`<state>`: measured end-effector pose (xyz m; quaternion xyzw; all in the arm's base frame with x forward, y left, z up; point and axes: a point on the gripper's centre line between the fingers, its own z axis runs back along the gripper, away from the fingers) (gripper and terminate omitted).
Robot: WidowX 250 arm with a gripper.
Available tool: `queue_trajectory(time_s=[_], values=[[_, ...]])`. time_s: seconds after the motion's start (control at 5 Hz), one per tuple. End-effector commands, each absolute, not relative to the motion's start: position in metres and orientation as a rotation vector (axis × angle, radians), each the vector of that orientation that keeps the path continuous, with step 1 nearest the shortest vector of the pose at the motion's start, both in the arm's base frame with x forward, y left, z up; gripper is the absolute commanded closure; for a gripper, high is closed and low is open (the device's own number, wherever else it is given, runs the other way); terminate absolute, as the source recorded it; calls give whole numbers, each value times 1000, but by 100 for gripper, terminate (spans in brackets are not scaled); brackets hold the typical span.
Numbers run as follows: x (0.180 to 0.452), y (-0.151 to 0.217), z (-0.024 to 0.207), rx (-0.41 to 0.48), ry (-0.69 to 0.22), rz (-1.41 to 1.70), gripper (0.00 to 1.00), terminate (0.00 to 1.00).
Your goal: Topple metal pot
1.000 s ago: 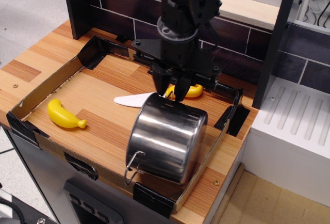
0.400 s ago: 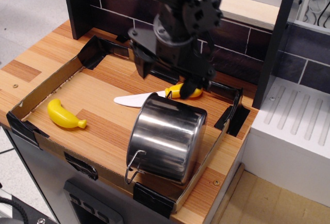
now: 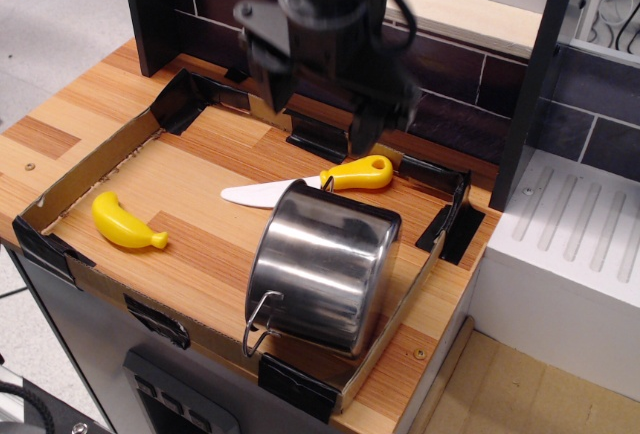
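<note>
**Metal pot tilted against the tray's near corner, gripper raised above it**

The metal pot [image 3: 325, 266] sits at the near right corner of the shallow cardboard tray [image 3: 95, 161]. It is not upright: its body leans, with the shiny curved wall turned towards the camera, its flat base to the right and its open rim facing left. Its lower edge rests at the tray's near wall beside a patch of black tape [image 3: 292, 382]. One thin wire loop handle [image 3: 258, 324] hangs at its lower left.

Just behind the pot, a knife with a white blade [image 3: 258, 195] and a yellow handle [image 3: 358, 173] lies flat on the wooden tray floor; the blade's right end meets the pot's upper edge in this view, though whether they touch cannot be told. A yellow banana [image 3: 126, 223] lies well apart at the left side of the tray.

The gripper [image 3: 318, 104] hangs above the back of the tray, clear of the pot and holding nothing. Two dark fingers show, one on the left [image 3: 270, 79] and one on the right [image 3: 367, 126], with a wide gap between them, so the jaws seem spread apart, although the dark parts blur against the black brick wall [image 3: 470, 89] behind.

The tray rests on a wooden counter [image 3: 50, 119]. A white ribbed unit [image 3: 570, 254] stands to the right.
</note>
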<state>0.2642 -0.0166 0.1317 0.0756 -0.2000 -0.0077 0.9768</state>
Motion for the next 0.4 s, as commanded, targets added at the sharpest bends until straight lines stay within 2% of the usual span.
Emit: queue_trajectory(time_s=[0.0,0.2], values=[[270,-14,146,146,-444,-10,0,0],[270,-14,146,146,-444,-10,0,100]])
